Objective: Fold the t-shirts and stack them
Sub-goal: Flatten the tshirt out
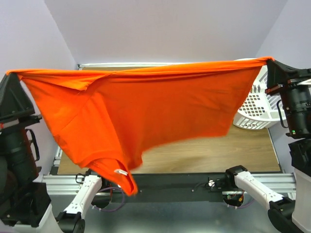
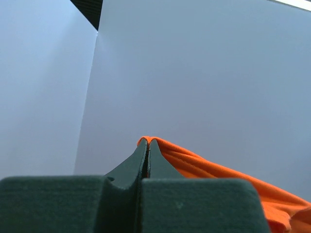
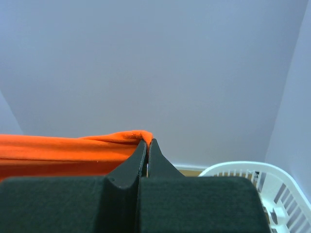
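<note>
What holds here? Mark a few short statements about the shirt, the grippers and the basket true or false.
1. The orange t-shirt hangs stretched between the left gripper and the right gripper. True.
2. The left gripper is open and empty. False: it is shut on an edge of the orange t-shirt.
3. The white basket stands at the right side of the table. True.
4. The orange t-shirt lies folded flat on the table. False: it is held up in the air, spread out and unfolded.
</note>
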